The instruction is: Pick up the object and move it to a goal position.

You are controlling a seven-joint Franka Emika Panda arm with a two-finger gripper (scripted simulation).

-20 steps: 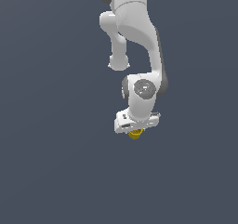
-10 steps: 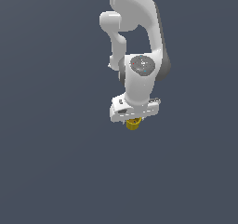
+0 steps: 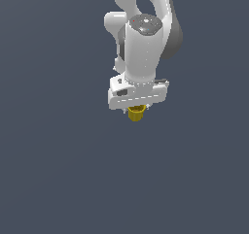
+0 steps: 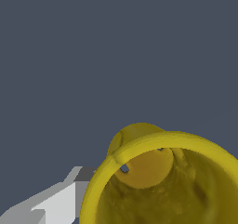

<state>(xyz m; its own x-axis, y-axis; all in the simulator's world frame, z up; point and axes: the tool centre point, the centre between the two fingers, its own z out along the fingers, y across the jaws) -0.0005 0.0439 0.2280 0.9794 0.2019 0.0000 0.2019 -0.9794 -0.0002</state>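
Closest to our wrist camera, the cup (image 4: 186,190) fills the corner of the view: we look straight into its hollow yellow mouth, the rim a thick ring, the inside mottled and darker. A pale grey finger (image 4: 60,202) sits just beside the rim; whether it touches the wall we cannot tell from here. Beyond the cup there is only a plain slate-grey ground.

In the exterior view our gripper (image 3: 137,108) points down with the cup (image 3: 136,113) poking out below the white hand, tucked between the fingers. We hold it there, the jaws spread wide around it. Above, the arm (image 3: 143,39) rises out of the frame.
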